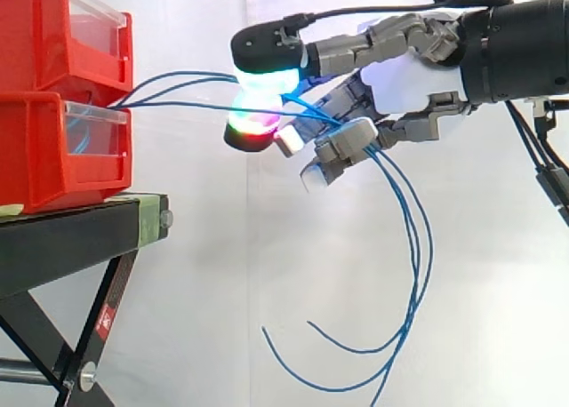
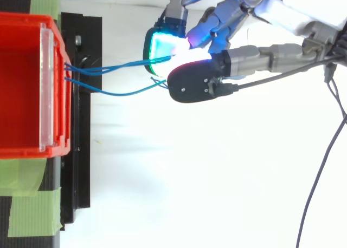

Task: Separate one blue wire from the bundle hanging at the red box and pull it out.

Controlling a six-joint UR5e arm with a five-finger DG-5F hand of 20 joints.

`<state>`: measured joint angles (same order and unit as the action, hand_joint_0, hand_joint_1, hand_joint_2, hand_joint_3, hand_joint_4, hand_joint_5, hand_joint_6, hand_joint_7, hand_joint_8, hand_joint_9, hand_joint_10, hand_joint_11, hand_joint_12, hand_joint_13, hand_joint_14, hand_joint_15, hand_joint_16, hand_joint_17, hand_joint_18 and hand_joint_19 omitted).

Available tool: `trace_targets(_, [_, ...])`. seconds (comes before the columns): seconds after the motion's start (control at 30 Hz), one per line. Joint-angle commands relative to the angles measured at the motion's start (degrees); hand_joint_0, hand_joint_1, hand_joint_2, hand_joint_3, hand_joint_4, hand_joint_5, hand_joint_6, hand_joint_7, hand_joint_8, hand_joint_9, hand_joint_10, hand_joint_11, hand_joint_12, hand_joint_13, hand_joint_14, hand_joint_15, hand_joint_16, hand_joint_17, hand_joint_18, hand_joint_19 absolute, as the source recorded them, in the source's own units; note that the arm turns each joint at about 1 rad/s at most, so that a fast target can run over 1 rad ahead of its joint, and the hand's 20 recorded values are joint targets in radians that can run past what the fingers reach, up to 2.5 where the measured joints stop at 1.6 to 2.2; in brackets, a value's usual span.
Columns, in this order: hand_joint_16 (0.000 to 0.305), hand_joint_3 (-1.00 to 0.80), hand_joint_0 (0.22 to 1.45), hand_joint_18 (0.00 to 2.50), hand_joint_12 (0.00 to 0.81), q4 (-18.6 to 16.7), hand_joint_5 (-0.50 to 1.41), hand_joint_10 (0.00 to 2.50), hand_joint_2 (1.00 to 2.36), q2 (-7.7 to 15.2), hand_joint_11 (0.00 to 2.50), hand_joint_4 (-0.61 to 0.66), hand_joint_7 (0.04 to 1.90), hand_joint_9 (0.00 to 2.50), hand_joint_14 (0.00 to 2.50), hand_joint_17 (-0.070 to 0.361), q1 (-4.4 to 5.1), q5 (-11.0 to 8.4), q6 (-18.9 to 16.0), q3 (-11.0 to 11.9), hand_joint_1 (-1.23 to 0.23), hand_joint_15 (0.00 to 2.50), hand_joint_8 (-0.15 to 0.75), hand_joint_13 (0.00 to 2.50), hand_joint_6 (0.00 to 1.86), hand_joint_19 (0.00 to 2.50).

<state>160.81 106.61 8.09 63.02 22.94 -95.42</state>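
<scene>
bins: two red bins (image 1: 53, 149) stacked at the far left, clear fronts facing right
stand: black stand (image 1: 71, 238) under them, with green tape (image 2: 27, 210) stuck on it in the top view
wires: a few blue wires (image 1: 178, 105) come out of the lower bin's front and run across open air to the right, straight into the hand
hand: robot hand (image 1: 400, 87) reaching in from the right, glowing fingertips (image 1: 267, 78) pinched together on the wires
loose ends: past the hand they droop down and curl back left, touching nothing
</scene>
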Motion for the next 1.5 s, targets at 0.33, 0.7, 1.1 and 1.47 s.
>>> trace_targets(0.33, [0.054, -0.50, 0.56, 0.72, 0.334, -0.1, -0.26, 0.02, 1.00, 0.0, 1.09, 0.22, 1.00, 1.00, 0.29, 0.122, 0.00, 0.00, 0.0, 0.0, -0.70, 1.68, 0.376, 1.30, 0.85, 0.80])
trace_targets(0.7, [0.053, -0.37, 0.64, 0.74, 0.317, 0.0, -0.25, 0.02, 1.01, 0.0, 1.10, 0.21, 1.01, 1.05, 0.29, 0.120, 0.00, 0.00, 0.0, 0.0, -0.61, 1.68, 0.376, 1.34, 0.85, 0.80])
trace_targets(1.1, [0.052, -0.25, 0.65, 0.76, 0.323, -0.1, -0.24, 0.02, 1.02, 0.0, 1.11, 0.18, 0.98, 1.09, 0.27, 0.118, 0.00, 0.00, 0.0, 0.0, -0.69, 1.70, 0.383, 1.36, 0.86, 0.80])
trace_targets(1.47, [0.052, -0.26, 0.72, 0.72, 0.327, 0.0, -0.25, 0.02, 1.02, 0.0, 1.09, 0.18, 1.04, 1.00, 0.18, 0.117, 0.00, 0.09, 0.0, 0.0, -0.90, 1.77, 0.349, 1.31, 0.86, 0.76])
